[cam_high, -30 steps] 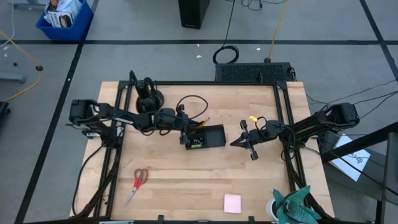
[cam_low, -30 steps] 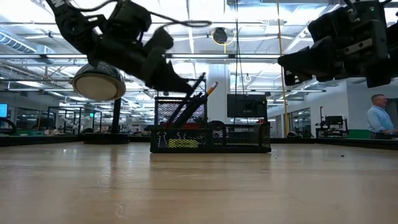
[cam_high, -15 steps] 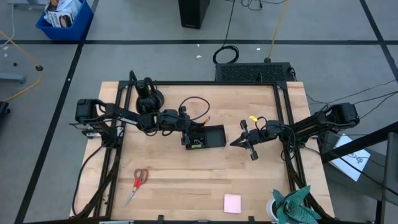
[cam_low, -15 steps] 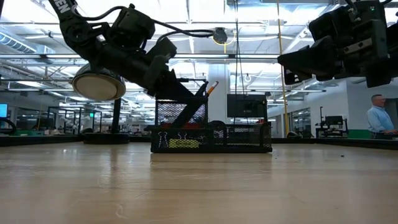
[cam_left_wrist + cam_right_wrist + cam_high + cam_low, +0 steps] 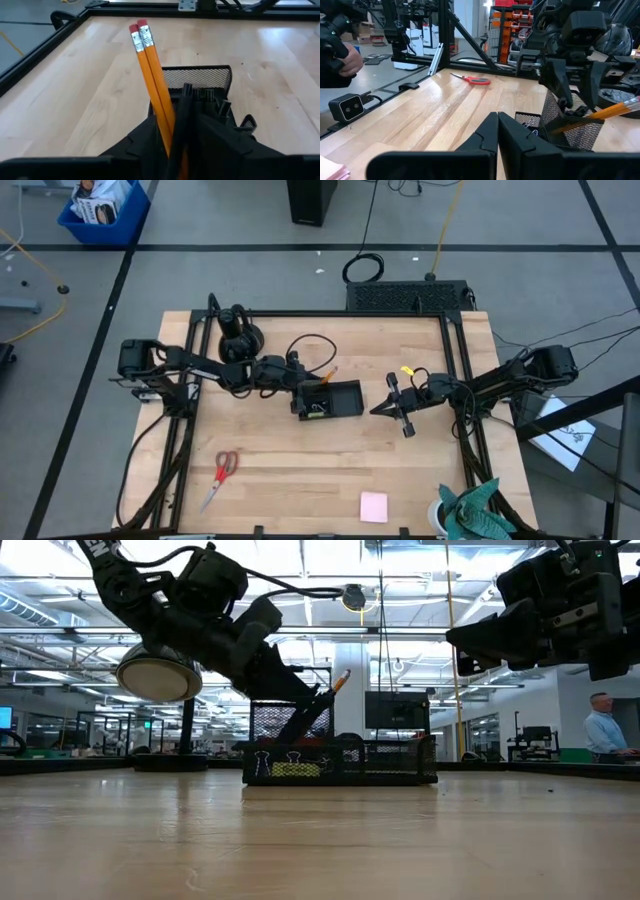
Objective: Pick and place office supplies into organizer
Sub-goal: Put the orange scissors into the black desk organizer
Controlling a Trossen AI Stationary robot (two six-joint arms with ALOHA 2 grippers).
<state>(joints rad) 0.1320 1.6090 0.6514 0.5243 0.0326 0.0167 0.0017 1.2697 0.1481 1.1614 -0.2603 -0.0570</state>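
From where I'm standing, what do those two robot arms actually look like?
Both are black, jointed and slender, built from tube-like links with chunky round joints. The left arm carries a looping black cable along its top. Each ends in a gripper with two dark, angular, wedge-shaped fingers: left gripper, right gripper. The right arm wears a small yellow tag.

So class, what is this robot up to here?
The left claw hangs over the tall end of the black mesh organizer, its fingers parted around a black pen standing beside two orange pencils. The right claw waits shut beside the organizer. Red-handled scissors and a pink notepad lie on the table.
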